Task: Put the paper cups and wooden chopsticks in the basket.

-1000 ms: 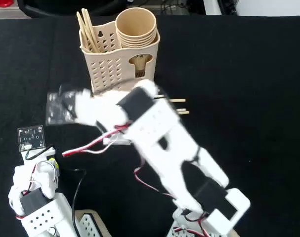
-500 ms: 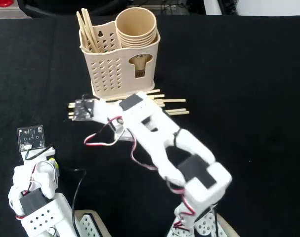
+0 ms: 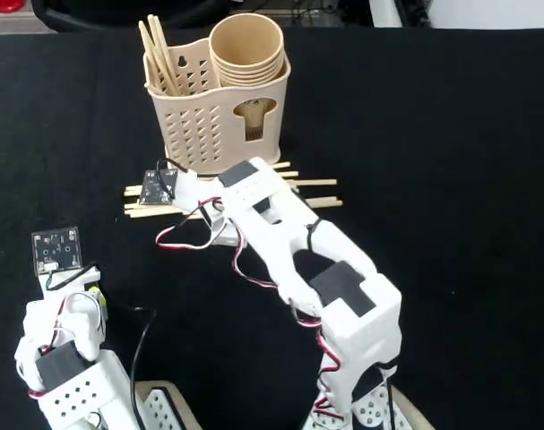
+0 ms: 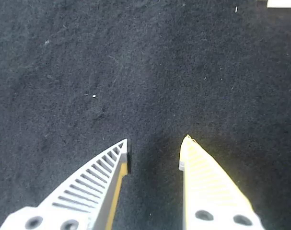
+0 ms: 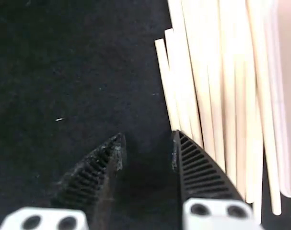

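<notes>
A beige basket (image 3: pixel 220 121) stands at the back of the table, with stacked paper cups (image 3: pixel 246 47) in one compartment and several wooden chopsticks (image 3: pixel 157 55) upright in the other. More loose chopsticks (image 3: pixel 313 193) lie flat on the black cloth in front of it. My right gripper (image 3: pixel 151 190) sits low at their front side. In the right wrist view it (image 5: pixel 147 143) is open, one black finger (image 5: pixel 198 167) beside the nearest chopsticks (image 5: pixel 203 96) and nothing between the two. My left gripper (image 4: pixel 156 143) is open above bare cloth, its arm (image 3: pixel 61 333) folded at the front left.
The basket's wall (image 5: pixel 288 72) runs just past the loose chopsticks in the right wrist view. Black cloth (image 3: pixel 451 179) covers the table, with free room to the right and the far left. Red and white cables (image 3: pixel 186 242) hang from the right arm.
The right arm has folded in and steadied, bringing its gripper down at the front side of the loose chopsticks. The left arm has not moved.
</notes>
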